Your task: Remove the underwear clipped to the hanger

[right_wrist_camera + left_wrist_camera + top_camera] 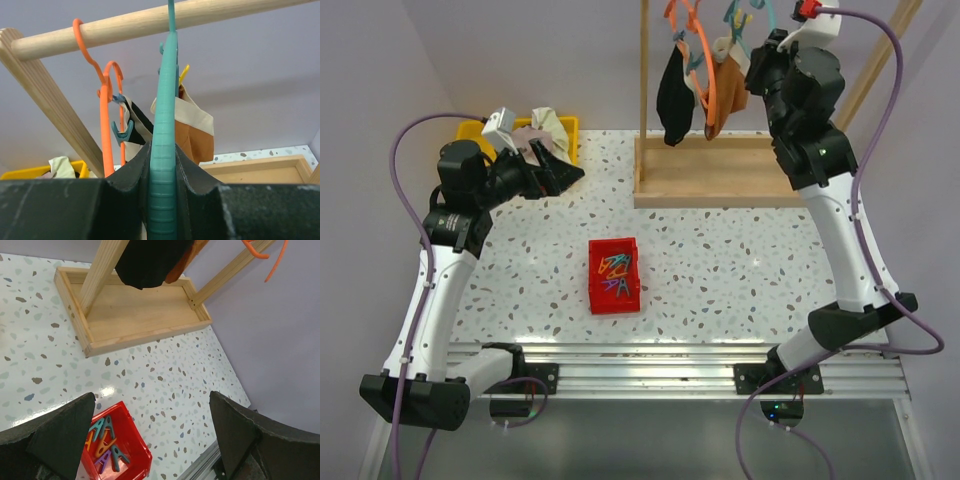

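Nearest, your right gripper (162, 172) is pinching the teal plastic hanger (166, 90) below the round wooden rail (150, 22), jaws nearly closed on its thin edge. Rust-brown and cream underwear (196, 132) is hanging clipped under that rail. Black and white underwear (673, 95) is hanging beside it, seemingly on the orange plastic hanger (104, 125). Your left gripper (150, 432) is gaping wide, empty, well away from the rail. Tugging now is risking unhooking the teal hanger or tangling both hangers.
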